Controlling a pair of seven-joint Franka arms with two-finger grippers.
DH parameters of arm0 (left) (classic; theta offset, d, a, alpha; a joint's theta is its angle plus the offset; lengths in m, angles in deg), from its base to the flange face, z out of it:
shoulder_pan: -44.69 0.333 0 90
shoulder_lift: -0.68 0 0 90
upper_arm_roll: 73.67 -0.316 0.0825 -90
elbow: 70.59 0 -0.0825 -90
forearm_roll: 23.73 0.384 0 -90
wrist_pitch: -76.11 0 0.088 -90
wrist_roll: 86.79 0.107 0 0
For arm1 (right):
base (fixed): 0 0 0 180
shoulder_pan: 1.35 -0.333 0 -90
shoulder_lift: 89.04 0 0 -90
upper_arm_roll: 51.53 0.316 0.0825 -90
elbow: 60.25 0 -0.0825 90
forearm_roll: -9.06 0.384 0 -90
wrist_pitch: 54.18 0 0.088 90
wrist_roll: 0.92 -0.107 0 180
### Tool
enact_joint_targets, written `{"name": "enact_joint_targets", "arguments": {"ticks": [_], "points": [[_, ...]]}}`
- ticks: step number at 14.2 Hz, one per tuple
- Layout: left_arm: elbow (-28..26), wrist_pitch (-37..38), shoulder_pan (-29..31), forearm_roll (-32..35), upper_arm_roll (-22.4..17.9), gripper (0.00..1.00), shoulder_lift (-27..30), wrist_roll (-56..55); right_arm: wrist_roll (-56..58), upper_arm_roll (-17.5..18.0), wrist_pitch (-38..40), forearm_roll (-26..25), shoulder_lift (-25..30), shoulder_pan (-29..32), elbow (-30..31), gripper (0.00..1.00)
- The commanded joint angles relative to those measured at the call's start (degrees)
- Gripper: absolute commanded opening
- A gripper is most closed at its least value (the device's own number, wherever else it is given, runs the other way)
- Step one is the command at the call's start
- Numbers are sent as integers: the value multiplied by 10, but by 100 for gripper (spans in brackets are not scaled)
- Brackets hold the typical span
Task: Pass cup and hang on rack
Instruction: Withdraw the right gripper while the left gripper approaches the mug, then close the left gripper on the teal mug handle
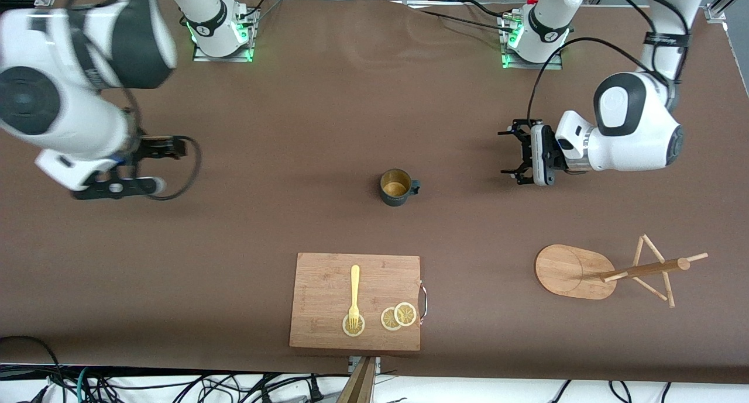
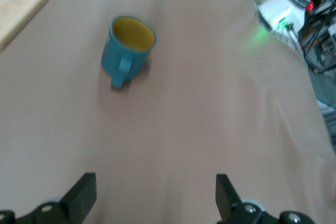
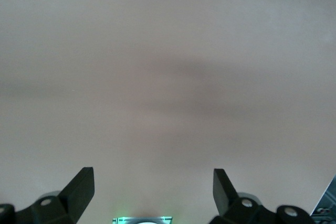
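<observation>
Plainly, the teal cup (image 1: 397, 187) stands upright on the brown table (image 1: 292, 128), farther from the front camera than the bamboo cutting board (image 1: 327, 280) (a yellow fork (image 1: 354, 295) and lemon slices (image 1: 398, 316) lie on it). The left claw (image 1: 510, 151), wide open and empty, hovers beside the cup toward the wooden rack (image 1: 576, 271). The right claw (image 3: 152, 192), likewise spread and empty, hangs over bare table.

cutting board (image 1: 327, 274), fork (image 1: 354, 295), apparently lemon slices (image 1: 398, 316)

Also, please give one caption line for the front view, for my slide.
Teal cup upright mid-table, rack standing on its base, cutting board nearest the camera; left tool and right tool open, holding nothing.
</observation>
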Motion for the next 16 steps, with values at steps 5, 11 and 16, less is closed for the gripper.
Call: {"name": "enact_joint_targets", "arguments": {"ticks": [5, 11, 16], "points": [[-70, -68, -18, -377, 22, 100, -133, 478, 14, 95, -54, 71, 66, 196, 28, 100], [-20, -68, -32, -616, 77, 100, -265, 707, 13, 210, -88, 35, 228, 324, 207, 100], [58, -69, -60, -629, 77, 100, -318, 710, 34, 209, -112, 3, 220, 308, 203, 100]]}}
